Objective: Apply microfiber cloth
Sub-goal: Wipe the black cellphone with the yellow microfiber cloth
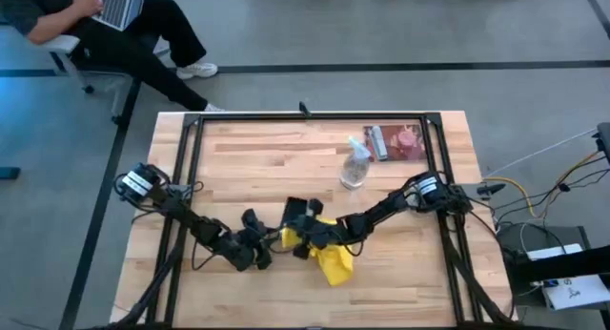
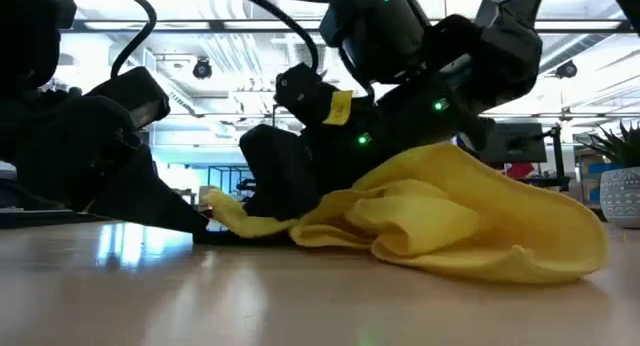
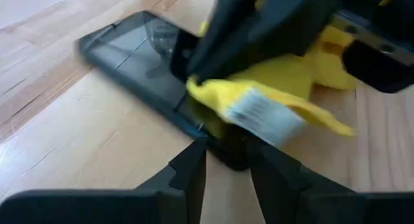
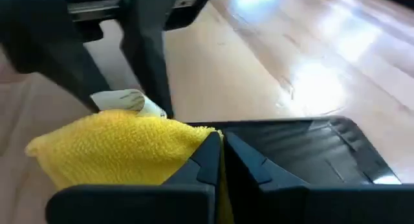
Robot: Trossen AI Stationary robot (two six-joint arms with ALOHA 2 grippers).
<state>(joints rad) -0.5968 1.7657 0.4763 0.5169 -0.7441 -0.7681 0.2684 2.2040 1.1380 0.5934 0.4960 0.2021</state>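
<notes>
The jaws of the right gripper [image 4: 220,160] are pressed together on a fold of the bright yellow soft microfiber cloth [image 1: 334,258], holding that fold on the flat black phone [image 4: 304,149] at the near middle of the light wooden desk [image 1: 267,163]. The rest of the cloth trails onto the desk. The left gripper [image 3: 228,160] sits at the phone's edge, its jaws slightly apart and holding nothing. A clear plastic spray bottle [image 1: 355,164] stands farther back.
</notes>
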